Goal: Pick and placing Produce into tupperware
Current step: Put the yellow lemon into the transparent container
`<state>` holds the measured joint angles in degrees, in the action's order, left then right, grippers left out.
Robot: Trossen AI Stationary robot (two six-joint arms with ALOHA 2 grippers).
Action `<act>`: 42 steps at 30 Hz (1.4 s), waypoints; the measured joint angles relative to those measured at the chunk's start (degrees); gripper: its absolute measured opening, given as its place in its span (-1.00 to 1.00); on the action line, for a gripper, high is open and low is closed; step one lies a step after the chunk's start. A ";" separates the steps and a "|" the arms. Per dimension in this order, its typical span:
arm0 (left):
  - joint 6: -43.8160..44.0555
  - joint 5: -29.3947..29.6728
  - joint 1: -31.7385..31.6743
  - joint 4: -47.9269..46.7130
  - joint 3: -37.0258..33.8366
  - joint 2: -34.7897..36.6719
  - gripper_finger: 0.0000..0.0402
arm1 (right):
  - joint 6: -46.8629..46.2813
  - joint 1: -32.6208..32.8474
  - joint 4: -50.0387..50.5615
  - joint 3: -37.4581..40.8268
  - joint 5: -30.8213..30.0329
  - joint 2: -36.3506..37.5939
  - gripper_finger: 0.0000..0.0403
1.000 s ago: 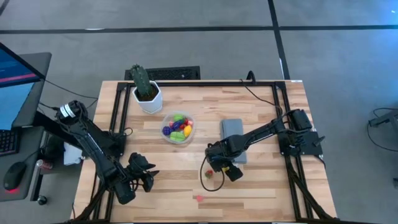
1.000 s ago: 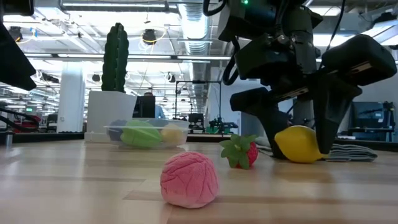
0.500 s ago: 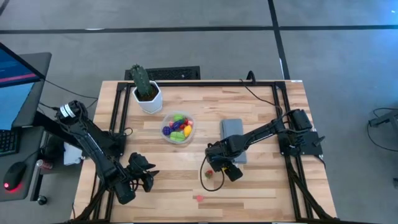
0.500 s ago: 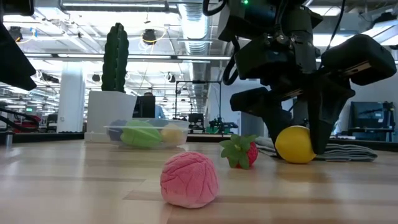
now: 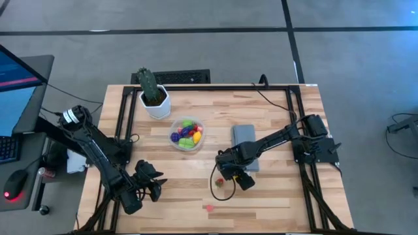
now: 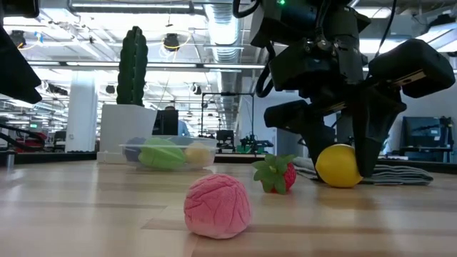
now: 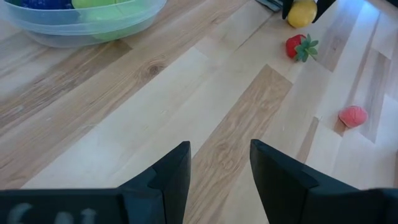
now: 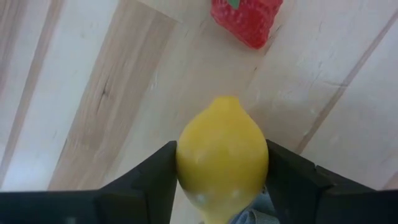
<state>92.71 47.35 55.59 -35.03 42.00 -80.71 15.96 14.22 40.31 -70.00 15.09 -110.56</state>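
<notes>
Lemon [image 8: 222, 155], lower centre of the high view beside the strawberry [image 6: 275, 174], now sits clamped in the right pincer [image 6: 343, 168], whose fingers have closed in from a wider stance a second ago. Next: lift and carry it up-left to the tupperware [image 5: 187, 134]. Left pincer [image 7: 219, 180] waits part-open, empty, at lower left.

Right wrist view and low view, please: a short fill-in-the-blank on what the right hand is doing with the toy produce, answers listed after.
1. The right hand is closed on a toy ____.
2. The toy strawberry lies on the ____, outside the container.
3. The pink piece is touched by ____ hand.
4. The left hand holds ____.

Missing words: lemon; table; neither; nothing
</notes>
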 joint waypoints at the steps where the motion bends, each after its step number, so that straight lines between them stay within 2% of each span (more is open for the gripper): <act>1: 0.00 0.00 0.00 -0.02 0.00 0.00 -0.23 | 0.03 0.00 0.00 0.00 0.00 0.00 0.13; 11: 0.00 0.00 0.00 0.00 0.00 0.00 -0.23 | 0.38 -0.02 0.00 0.00 -0.07 0.00 0.27; 26: 0.17 0.00 0.00 0.00 0.00 0.02 -0.23 | 0.00 -0.07 0.00 0.00 -0.04 -0.02 0.26; 33: 0.46 0.00 0.00 0.00 0.00 0.02 -0.23 | -0.11 -0.07 0.00 0.00 0.04 0.00 0.15; 42: 0.46 0.02 0.00 0.00 0.00 0.02 -0.23 | -0.98 -0.04 0.00 0.00 0.04 0.00 0.21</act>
<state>93.17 47.37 55.59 -35.03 42.00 -80.68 14.98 14.17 40.32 -70.00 15.14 -110.56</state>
